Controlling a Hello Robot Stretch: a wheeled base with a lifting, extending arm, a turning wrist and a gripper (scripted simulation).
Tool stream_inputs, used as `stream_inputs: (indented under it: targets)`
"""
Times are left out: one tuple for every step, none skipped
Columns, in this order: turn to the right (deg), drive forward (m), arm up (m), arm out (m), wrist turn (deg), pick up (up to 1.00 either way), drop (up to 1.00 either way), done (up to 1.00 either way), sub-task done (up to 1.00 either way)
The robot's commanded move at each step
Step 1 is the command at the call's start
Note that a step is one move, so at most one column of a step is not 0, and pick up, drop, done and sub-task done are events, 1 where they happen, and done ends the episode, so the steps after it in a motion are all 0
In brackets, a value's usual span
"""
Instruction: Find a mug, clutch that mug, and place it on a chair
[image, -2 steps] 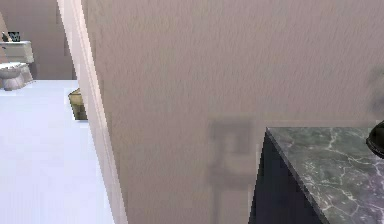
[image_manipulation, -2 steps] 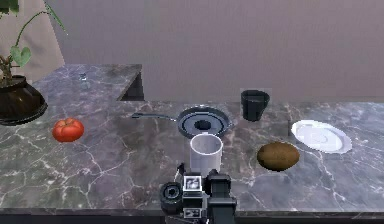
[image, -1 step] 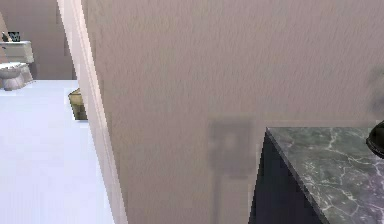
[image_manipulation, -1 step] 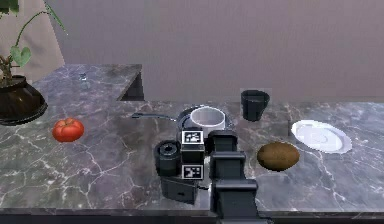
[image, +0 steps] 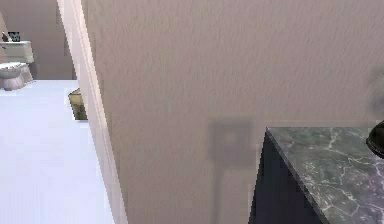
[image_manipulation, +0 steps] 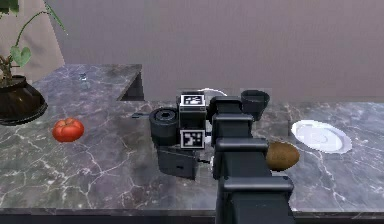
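Observation:
On the arm side view, a dark cup-shaped vessel (image_manipulation: 255, 101) stands upright on the grey marble countertop (image_manipulation: 110, 175), just right of the arm's far end. The arm's dark bar rises from the bottom edge to two white marked squares (image_manipulation: 192, 121). Left of them is the gripper (image_manipulation: 163, 135), a dark body over the counter. Its far end is hard to make out, so I cannot tell whether it holds anything. A white rim (image_manipulation: 211, 94) peeks out behind the squares.
A red tomato (image_manipulation: 68, 129), a brown oval thing (image_manipulation: 283, 155), a white plate (image_manipulation: 320, 136) and a potted plant (image_manipulation: 16, 92) share the counter. The forward view has a beige wall (image: 200, 90), the counter's corner (image: 325, 170), and a doorway at the left with a toilet (image: 12, 72) and a bin (image: 78, 104).

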Motion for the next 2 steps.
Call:
stream_inputs:
  targets:
    - [0.0,0.0,0.0,0.0,-45.0,0.0,0.0,0.0,0.0]
    - [0.0,0.0,0.0,0.0,-45.0,0.0,0.0,0.0,0.0]
